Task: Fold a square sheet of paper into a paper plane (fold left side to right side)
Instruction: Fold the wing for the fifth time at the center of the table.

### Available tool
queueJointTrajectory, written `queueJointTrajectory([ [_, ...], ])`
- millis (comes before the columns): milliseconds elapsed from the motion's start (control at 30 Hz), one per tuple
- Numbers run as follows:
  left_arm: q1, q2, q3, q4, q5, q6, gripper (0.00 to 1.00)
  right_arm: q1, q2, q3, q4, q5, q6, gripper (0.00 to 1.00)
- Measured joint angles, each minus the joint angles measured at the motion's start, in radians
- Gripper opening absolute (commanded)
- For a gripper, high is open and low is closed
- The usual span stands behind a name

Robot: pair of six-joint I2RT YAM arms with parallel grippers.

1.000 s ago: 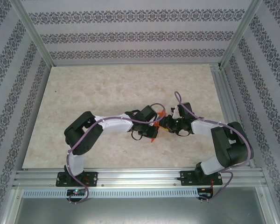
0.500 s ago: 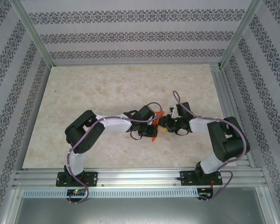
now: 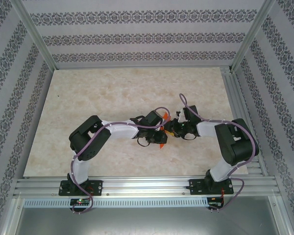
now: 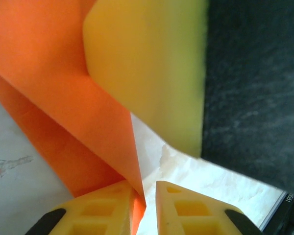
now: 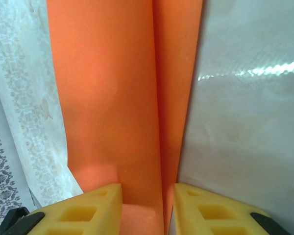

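Just below the centre of the top view, the 2 arms meet tip to tip over the bench [image 3: 98,93]. Slivers of the orange paper [image 3: 161,143] show above and below their meeting point. Whether the paper touches the bench there I cannot tell.

At the bottom of the left wrist view, the left end effector [image 4: 143,191] stands slightly spread. The paper's pointed lower edge runs down against the left-hand pad, and a strip of pale bench shows between it and the other pad, so nothing is clamped. At the bottom of the right wrist view, the right end effector [image 5: 148,191] has paper behind its gap from pad to pad. I judge it to be part open over the folded piece, not pinching it across its width.

By my reading, the task is well past the start. The paper is no flat square: the right wrist view shows 1 long straight crease up the middle of the frame, and the left wrist view shows at least 2 overlapping layers with slanted edges. A finished dart is not evident, so the wing folds and a final flattening probably remain.
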Motion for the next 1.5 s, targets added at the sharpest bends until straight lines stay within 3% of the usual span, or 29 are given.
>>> queueJointTrajectory([
  [267,0.024,-0.033,-0.026,0.0,0.001,-0.003,0.38,0.0,0.016,0.016,-0.008,-0.006,0.003,0.33],
  [500,0.046,-0.09,-0.039,0.0,0.009,-0.003,0.42,0.0,0.021,0.02,-0.008,-0.011,0.004,0.33],
  [967,0.175,-0.113,-0.045,0.0,0.051,-0.003,0.42,0.0,0.022,0.024,-0.017,-0.011,0.003,0.33],
  [1500,0.194,0.05,0.062,0.07,0.118,-0.04,0.28,0.0,0.022,0.026,-0.02,-0.011,0.003,0.33],
])
